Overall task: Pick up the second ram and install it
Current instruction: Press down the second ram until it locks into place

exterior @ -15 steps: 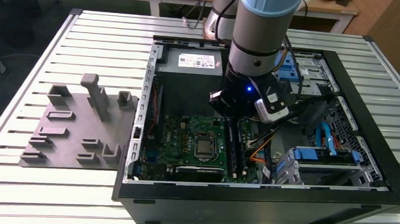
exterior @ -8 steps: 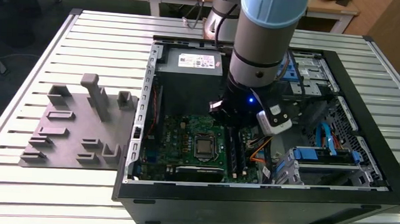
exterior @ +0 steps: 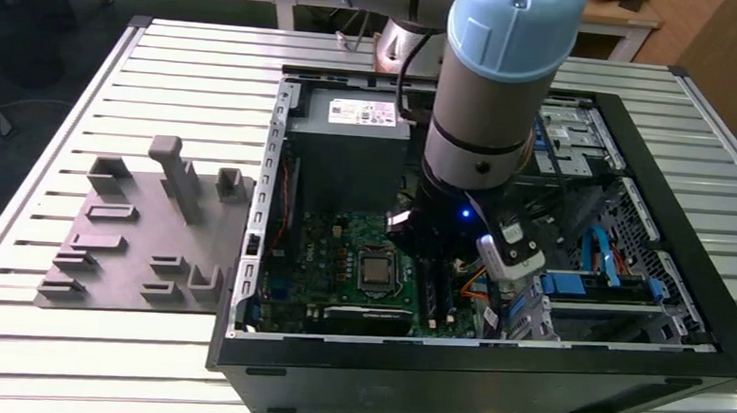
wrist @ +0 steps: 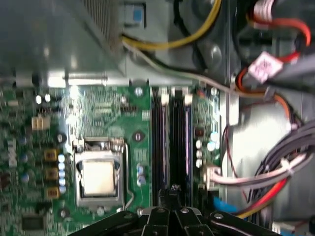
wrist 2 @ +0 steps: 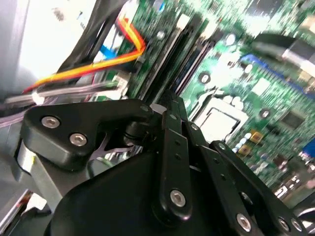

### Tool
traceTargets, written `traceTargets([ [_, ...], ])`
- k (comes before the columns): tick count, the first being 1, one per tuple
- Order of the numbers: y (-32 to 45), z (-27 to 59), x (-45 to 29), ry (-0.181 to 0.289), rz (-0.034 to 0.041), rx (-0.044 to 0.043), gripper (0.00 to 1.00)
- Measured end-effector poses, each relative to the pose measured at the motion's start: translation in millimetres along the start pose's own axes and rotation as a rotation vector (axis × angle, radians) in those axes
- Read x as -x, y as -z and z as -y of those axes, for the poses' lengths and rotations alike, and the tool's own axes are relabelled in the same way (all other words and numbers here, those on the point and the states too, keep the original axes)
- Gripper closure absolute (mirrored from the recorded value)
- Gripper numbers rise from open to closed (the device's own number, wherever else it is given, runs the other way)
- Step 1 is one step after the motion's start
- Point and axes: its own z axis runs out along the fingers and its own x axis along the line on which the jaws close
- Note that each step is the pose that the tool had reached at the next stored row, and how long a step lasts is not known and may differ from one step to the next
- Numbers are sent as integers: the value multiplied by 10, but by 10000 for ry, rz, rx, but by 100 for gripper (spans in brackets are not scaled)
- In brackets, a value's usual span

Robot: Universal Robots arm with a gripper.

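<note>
First wrist view: the gripper (wrist: 173, 192) hangs over the green motherboard (wrist: 98, 118), fingertips close together just above the long black slots (wrist: 170, 137); whether they pinch the second ram, I cannot tell. Slight misalignment could jam against a slot edge

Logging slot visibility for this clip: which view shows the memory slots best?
The first wrist view: the memory slots run lengthwise, unobstructed. The second wrist view shows them slanted beyond the gripper; the exterior view shows them below the arm.
</note>
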Motion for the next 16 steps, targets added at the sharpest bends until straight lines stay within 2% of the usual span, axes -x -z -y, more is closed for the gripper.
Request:
traceTargets([
  [3, -12, 43, 0, -1, 1, -3, 89],
  [12, -41, 50, 0, 0, 2, -1, 89],
  [14, -9, 48, 3, -2, 12, 34, 89],
  [16, 91, 56, 6, 0, 2, 0, 89],
])
